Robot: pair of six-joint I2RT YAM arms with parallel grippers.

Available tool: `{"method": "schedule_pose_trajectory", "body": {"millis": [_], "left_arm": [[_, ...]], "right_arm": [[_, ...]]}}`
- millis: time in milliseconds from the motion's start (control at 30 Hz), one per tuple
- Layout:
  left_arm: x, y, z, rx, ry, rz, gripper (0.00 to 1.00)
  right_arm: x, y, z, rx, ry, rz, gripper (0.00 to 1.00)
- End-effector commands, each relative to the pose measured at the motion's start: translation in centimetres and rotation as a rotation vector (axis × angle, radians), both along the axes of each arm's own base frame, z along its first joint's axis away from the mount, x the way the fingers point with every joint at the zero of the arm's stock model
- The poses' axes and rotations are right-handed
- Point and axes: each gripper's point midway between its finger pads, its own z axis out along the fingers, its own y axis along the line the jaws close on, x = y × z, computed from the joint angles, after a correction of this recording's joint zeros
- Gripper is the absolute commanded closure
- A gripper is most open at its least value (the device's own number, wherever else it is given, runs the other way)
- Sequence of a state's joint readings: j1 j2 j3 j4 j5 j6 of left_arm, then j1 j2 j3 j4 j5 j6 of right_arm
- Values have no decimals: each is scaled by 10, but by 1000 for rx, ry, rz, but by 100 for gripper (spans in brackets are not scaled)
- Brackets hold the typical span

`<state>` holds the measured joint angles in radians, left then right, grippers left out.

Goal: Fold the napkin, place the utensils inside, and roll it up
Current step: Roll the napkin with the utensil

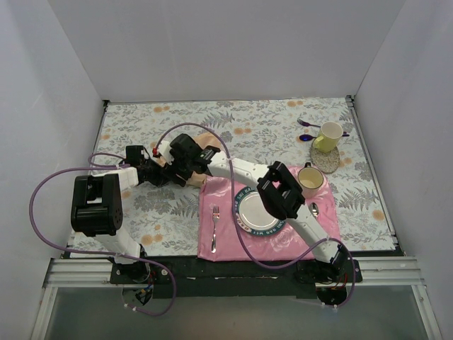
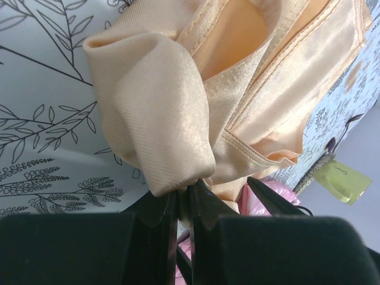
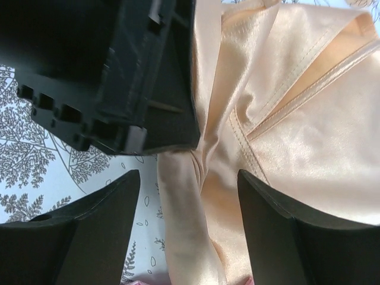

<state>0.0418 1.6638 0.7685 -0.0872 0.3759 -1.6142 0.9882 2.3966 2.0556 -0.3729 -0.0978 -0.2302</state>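
Napkin (image 2: pixel 261 83) lies bunched on the desk (image 1: pixel 283 134) beyond the placemat (image 1: pixel 230 244). Our left gripper (image 2: pixel 184 199) pinches a fold, jaws shut; right gripper (image 3: pixel 187 184) hangs over the cloth, jaws open. We should take a free corner and pull flat.

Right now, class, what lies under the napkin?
Beneath the napkin, the leaf-printed tablecloth shows at its edges. Whatever sits under its middle or inside its folds is covered by cloth.

Overhead wide, wrists close (shared napkin (image 3: pixel 297 119))
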Motion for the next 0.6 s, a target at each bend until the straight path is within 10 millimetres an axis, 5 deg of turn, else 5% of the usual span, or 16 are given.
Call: {"method": "schedule_pose_trajectory", "body": {"millis": [0, 400, 567], "left_arm": [[-9, 1, 4, 29, 37, -12, 100], [-9, 2, 6, 29, 50, 8, 100], [-8, 5, 11, 36, 38, 35, 100]], "right_arm": [[16, 16, 11, 4, -145, -25, 26], [10, 21, -21, -23, -143, -32, 41], [20, 21, -29, -31, -177, -62, 68]]}}
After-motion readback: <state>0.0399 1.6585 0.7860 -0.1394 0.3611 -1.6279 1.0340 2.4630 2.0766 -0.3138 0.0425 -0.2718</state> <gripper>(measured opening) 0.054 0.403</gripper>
